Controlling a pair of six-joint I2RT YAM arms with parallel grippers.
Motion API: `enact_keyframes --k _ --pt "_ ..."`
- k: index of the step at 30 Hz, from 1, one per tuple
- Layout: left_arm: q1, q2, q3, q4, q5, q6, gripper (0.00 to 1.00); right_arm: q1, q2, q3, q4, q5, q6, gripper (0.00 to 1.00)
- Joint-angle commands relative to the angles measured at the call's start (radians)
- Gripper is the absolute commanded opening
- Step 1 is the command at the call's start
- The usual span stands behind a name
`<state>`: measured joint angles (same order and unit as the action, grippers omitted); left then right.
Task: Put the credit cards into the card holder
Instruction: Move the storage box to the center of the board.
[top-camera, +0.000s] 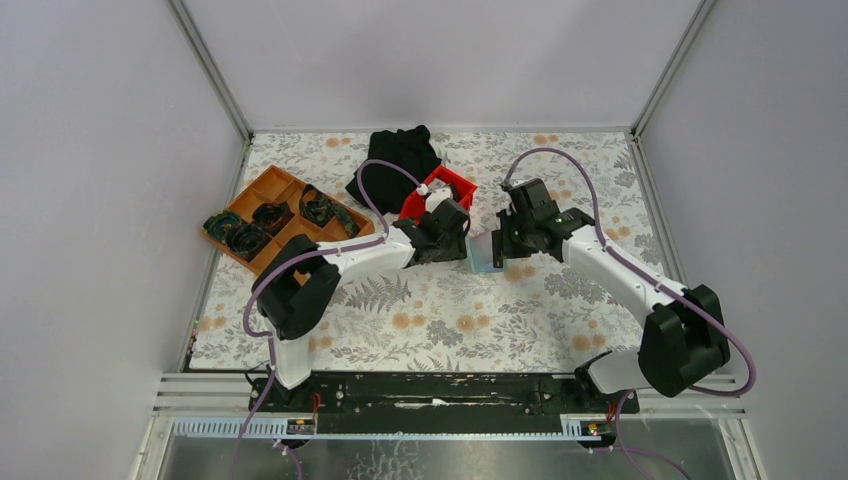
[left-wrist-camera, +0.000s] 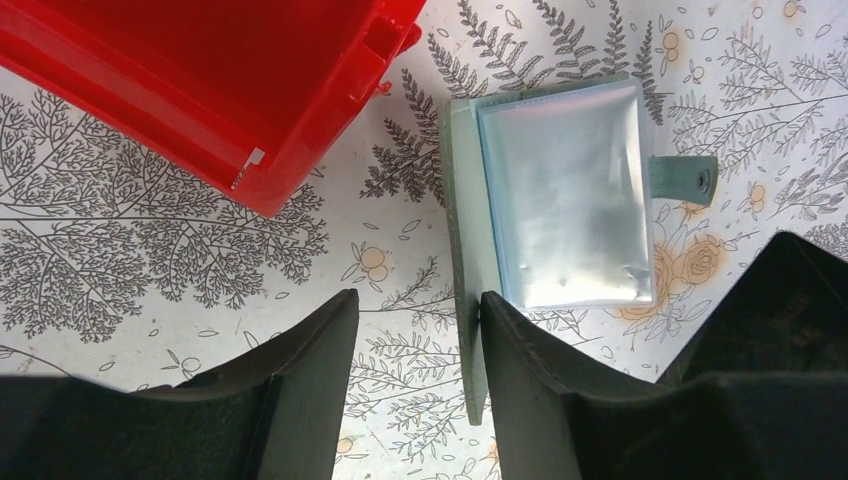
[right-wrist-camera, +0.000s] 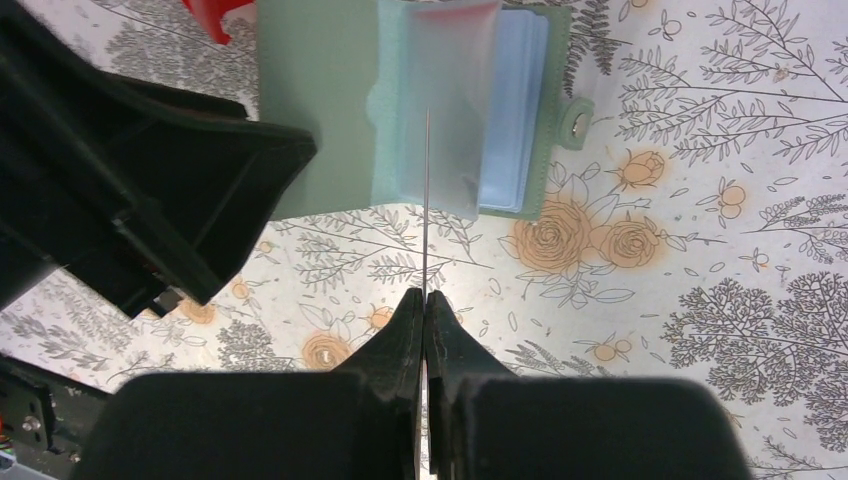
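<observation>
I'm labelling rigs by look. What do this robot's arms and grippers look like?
Both the left arm and right arm have white tubular links and bulky black joint housings. A mauve cable loops along each. The left gripper and right gripper are matte black, with two thick wedge-shaped fingers tapering toward the tips.

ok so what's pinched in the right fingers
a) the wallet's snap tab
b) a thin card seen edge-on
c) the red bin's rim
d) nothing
b: in the right wrist view the right fingers are closed on a thin card that shows only as an edge-on line, pointing toward the open card holder.
</observation>
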<state>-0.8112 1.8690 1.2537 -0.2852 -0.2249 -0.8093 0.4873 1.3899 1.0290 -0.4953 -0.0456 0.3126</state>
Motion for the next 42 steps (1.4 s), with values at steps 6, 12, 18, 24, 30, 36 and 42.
enact_keyframes --k 6,12,18,24,30,36,42 --pt "-0.004 0.004 -0.012 -0.015 -0.009 0.023 0.55 -0.033 0.061 0.018 0.029 -0.008 -0.051 0.00" --pt "-0.005 0.020 0.003 -0.026 -0.007 0.036 0.53 -0.037 0.084 0.020 0.029 0.005 -0.069 0.00" --pt "-0.005 0.027 0.003 -0.026 -0.010 0.043 0.52 -0.040 0.096 0.023 0.014 0.034 -0.089 0.00" --pt "-0.001 0.029 0.001 -0.028 -0.021 0.048 0.52 -0.042 0.114 0.025 0.003 0.045 -0.100 0.00" --pt "0.000 0.007 -0.018 -0.020 -0.029 0.044 0.52 -0.041 0.134 0.011 0.005 0.049 -0.105 0.00" --pt "0.006 -0.002 -0.011 -0.025 -0.046 0.060 0.52 -0.041 0.158 0.012 0.025 0.037 -0.109 0.00" --pt "0.015 -0.008 -0.024 -0.026 -0.046 0.065 0.52 -0.041 0.179 0.014 0.030 0.033 -0.117 0.00"
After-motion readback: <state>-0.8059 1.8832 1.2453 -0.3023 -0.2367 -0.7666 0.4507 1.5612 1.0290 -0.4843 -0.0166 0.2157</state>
